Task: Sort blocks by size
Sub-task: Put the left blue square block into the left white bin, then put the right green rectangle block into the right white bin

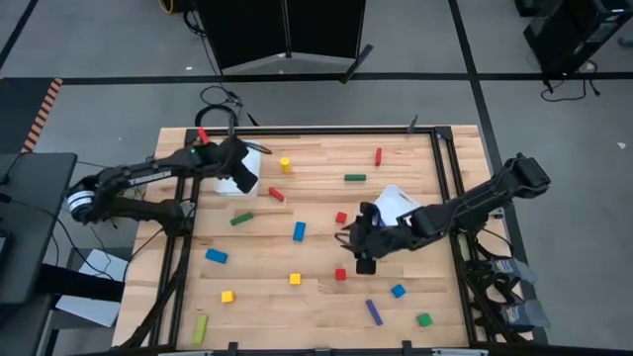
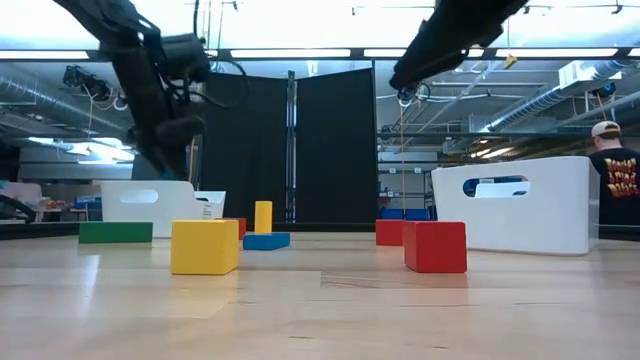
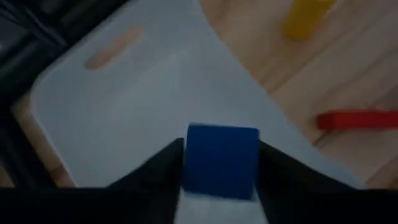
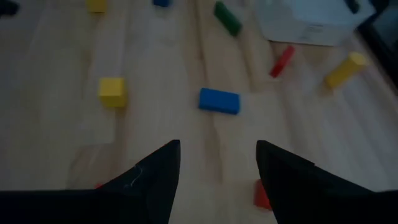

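Note:
My left gripper (image 1: 240,176) hangs over the white bin (image 1: 253,158) at the table's far left, shut on a blue block (image 3: 221,158). Other blocks lie scattered on the table: a blue one (image 1: 299,231), a yellow cube (image 1: 295,279), a red cube (image 1: 341,218), a green bar (image 1: 241,219) and several more. My right gripper (image 1: 352,243) hovers open above the table's middle right, with bare wood between its fingers (image 4: 217,155). A second white bin (image 1: 396,203) stands just beyond it. My left gripper pinches the blue block by two opposite faces (image 3: 189,162) between its two fingers. The fingers slant down from the table's left side. The block is lifted clear, level, above the white bin's floor (image 3: 155,93).
A red bar (image 3: 357,119) and an upright yellow block (image 3: 305,15) stand on the wood beside the left bin. A red cube (image 4: 261,194) lies close by my right gripper's finger. A black metal frame (image 1: 440,158) borders the table. A person (image 2: 615,170) stands in the room beyond.

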